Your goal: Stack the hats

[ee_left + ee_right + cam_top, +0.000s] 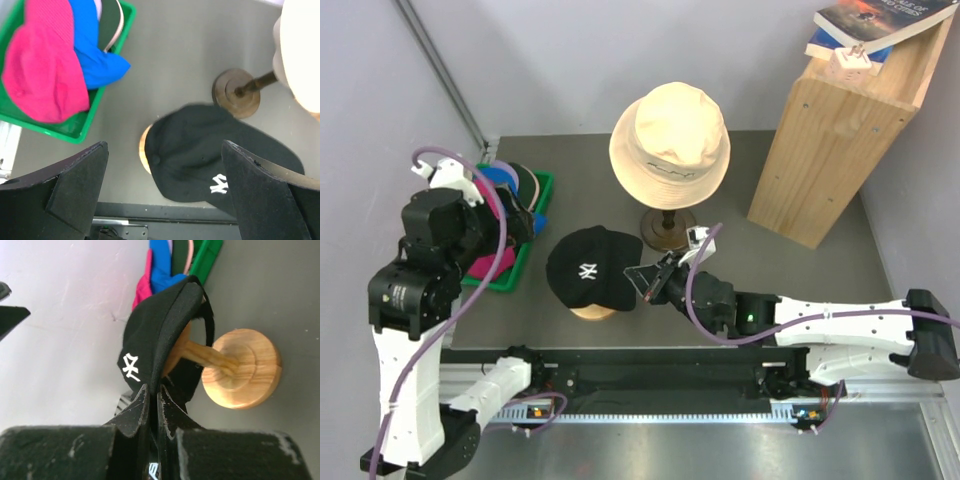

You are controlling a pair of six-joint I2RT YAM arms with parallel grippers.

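Observation:
A black cap (588,268) (200,150) (155,335) with a white logo sits on a low wooden head form (592,312) (242,367). My right gripper (642,283) (151,390) is shut on the cap's brim edge, reaching in from the right. A magenta hat (42,70) (485,268) and a blue hat (95,55) (502,176) lie piled in a green tray (75,132) (545,185) at the left, with a dark hat partly hidden behind them. My left gripper (520,215) (164,145) hangs wide open over the tray's right side, holding nothing.
A beige bucket hat (668,140) rests on a tall stand with a round base (667,228) (236,92) just behind the black cap. A tall wooden box (840,130) with books (875,20) on top stands at the back right. A black rail (650,370) runs along the near edge.

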